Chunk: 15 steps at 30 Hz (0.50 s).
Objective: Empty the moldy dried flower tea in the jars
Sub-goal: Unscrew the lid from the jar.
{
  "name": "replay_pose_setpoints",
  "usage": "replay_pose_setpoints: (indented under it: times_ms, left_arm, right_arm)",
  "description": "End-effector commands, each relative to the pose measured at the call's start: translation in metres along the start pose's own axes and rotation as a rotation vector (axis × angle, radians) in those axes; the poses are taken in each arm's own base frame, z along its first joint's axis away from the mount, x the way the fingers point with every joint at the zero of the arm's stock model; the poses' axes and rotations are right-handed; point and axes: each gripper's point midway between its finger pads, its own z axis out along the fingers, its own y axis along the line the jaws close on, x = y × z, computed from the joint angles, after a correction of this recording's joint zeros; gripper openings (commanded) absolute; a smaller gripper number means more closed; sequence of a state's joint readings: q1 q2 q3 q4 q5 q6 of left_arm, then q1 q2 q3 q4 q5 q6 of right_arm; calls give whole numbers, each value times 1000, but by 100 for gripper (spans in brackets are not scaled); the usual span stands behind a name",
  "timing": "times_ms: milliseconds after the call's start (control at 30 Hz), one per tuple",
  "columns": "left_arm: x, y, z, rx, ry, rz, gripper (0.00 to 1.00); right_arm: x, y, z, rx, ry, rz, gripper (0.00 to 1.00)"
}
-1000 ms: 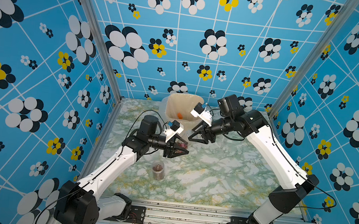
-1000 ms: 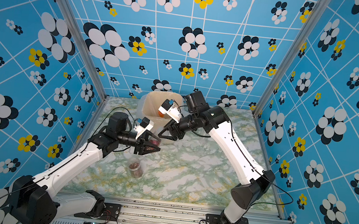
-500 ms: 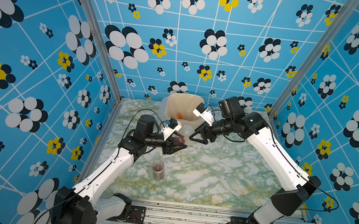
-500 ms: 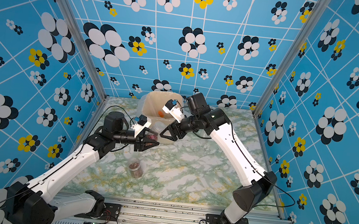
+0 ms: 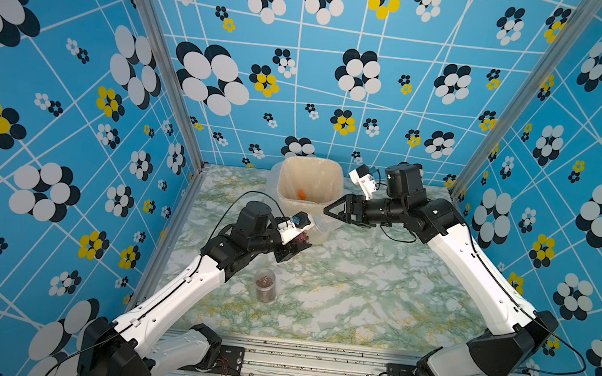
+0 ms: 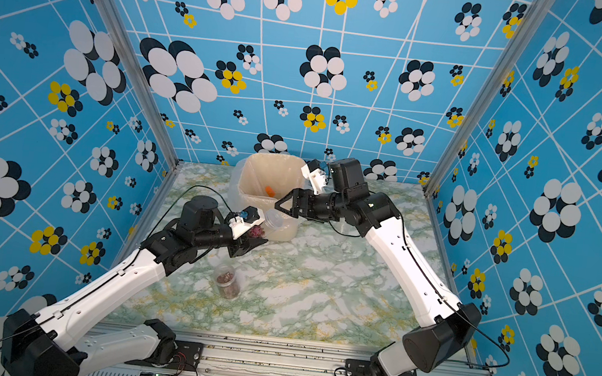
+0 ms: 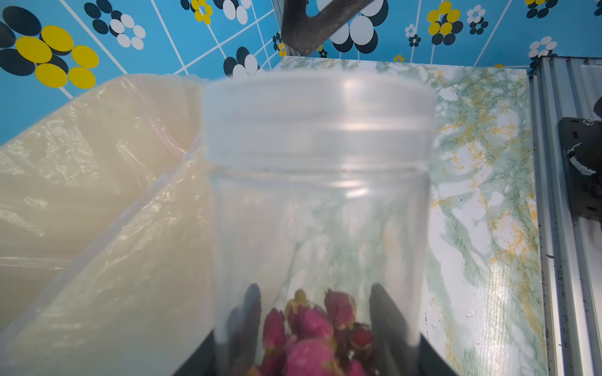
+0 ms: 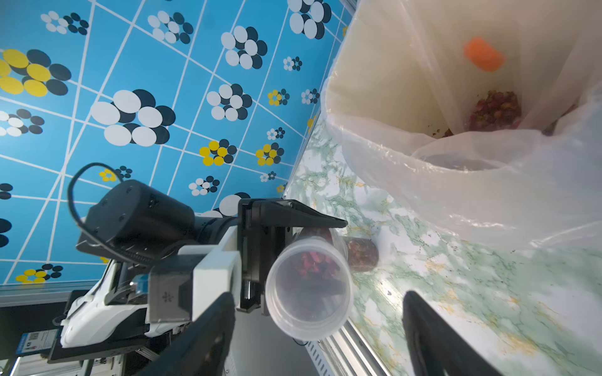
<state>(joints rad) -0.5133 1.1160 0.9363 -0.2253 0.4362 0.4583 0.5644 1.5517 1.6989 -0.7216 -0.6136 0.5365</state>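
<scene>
A clear jar (image 5: 320,226) (image 6: 276,220) is clamped at its base end by the left gripper (image 5: 301,239) (image 6: 258,235), whose jaws are closed on it. It is held above the marbled table (image 5: 356,301), tipped onto its side just beside the front wall of the cream plastic-lined bin (image 5: 310,176) (image 6: 267,170), with its capped end turned toward that wall. The clear lid (image 7: 319,114) is seen seated on the jar in the left wrist view, and pink dried buds (image 7: 312,332) are gathered at the gripped end, between the two dark fingers (image 7: 250,312) visible through the plastic. The right gripper (image 5: 327,211) (image 6: 278,205) is held wide open just beside the bin's front rim, pointed at the capped end of the jar. In the right wrist view its two fingers (image 8: 215,332) are spread on either side of the lid, and no contact with the lid can be made out. A second jar (image 5: 265,286) (image 6: 227,282), holding brownish tea (image 5: 265,280), is stood upright on the table well in front of the bin, nearer the arm bases; whether it is capped cannot be told. Inside the bin, a heap of dried buds (image 8: 495,112) is seen at the bottom of the liner, and a single orange piece (image 5: 302,195) (image 8: 484,53) is lodged higher up against the inner wall.
</scene>
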Motion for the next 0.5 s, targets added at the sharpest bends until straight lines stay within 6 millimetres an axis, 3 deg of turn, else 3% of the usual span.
replay_pose_setpoints:
  times_ms: [0,300,467]
  left_arm:
    - [0,3,-4,-37,25,55,0]
    - [-1,0,-3,-33,27,64,0]
    - [-3,0,-3,-34,24,59,0]
  right_arm:
    - [5,5,9,-27,42,50,84]
    - [20,2,24,-15,109,44,82]
    - [32,-2,31,1,155,41,75]
